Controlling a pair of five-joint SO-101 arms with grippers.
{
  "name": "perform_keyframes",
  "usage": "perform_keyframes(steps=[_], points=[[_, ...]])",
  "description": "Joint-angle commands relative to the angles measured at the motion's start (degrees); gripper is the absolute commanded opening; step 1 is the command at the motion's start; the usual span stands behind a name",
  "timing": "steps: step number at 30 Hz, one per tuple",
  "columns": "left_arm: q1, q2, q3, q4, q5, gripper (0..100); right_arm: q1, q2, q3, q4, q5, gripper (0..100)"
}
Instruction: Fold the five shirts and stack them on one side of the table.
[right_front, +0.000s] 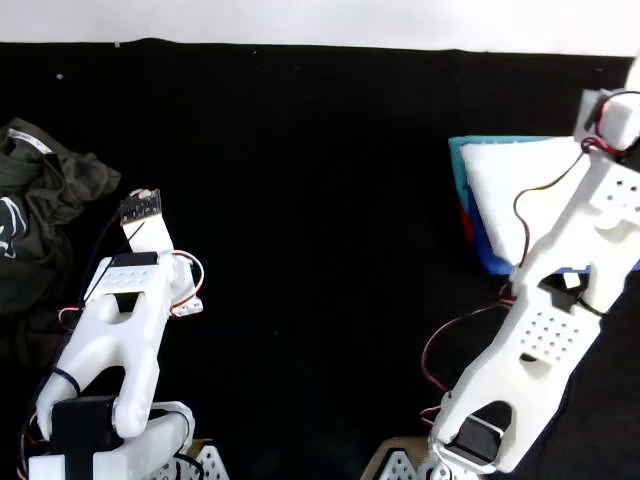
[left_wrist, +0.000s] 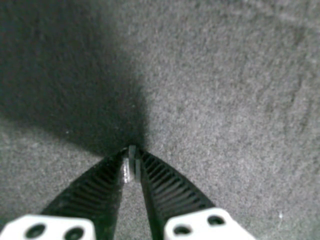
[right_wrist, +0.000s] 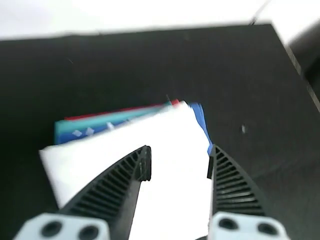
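The stack of folded shirts (right_front: 497, 200) sits at the right side of the desk (right_front: 300, 180), leaving room to fold. The right tool (right_wrist: 179, 156) hangs over it, partly open and empty. The left tool (left_wrist: 132, 154) is pinched closed, near the crumpled green shirt (right_front: 40, 200), probably the last one.

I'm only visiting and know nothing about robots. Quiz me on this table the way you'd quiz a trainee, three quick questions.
1. True or false: the white shirt lies on top of the stack.
2. Which claw is open? A) left claw B) right claw C) both
3. Fill in: the crumpled dark green shirt lies on the ___ claw's side of the table.

Key: 1 true. 2 B; the left claw's tips are touching. 3 left.
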Motion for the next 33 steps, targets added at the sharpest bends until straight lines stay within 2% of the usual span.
perform_keyframes(steps=[1,3,6,10,16,20,25,31,33], points=[[-0.7,-0.1,0.5,-0.8,-0.4,1,-3.8,-8.3,-6.4,0.9,-0.5,18.0],[-0.7,-0.1,0.5,-0.8,-0.4,1,-5.4,-12.6,-3.9,1.0,-0.5,18.0],[-0.7,-0.1,0.5,-0.8,-0.4,1,-8.3,-22.8,7.6,1.0,-0.5,18.0],[-0.7,-0.1,0.5,-0.8,-0.4,1,-15.3,-41.7,33.5,0.8,-1.1,18.0],[-0.7,-0.1,0.5,-0.8,-0.4,1,-29.4,-63.1,76.2,-2.6,-6.5,18.0],[-0.7,-0.1,0.5,-0.8,-0.4,1,-36.0,-71.8,106.2,-14.2,-5.9,18.0],[-0.7,-0.1,0.5,-0.8,-0.4,1,-39.1,-82.2,139.7,-33.9,-1.0,18.0],[-0.8,-0.7,0.0,-0.4,-0.5,1,-39.2,-86.2,163.5,-51.8,0.2,18.0],[-3.2,-0.7,-1.3,2.4,-0.6,1,-38.8,-86.3,168.2,-56.9,0.2,18.0]])
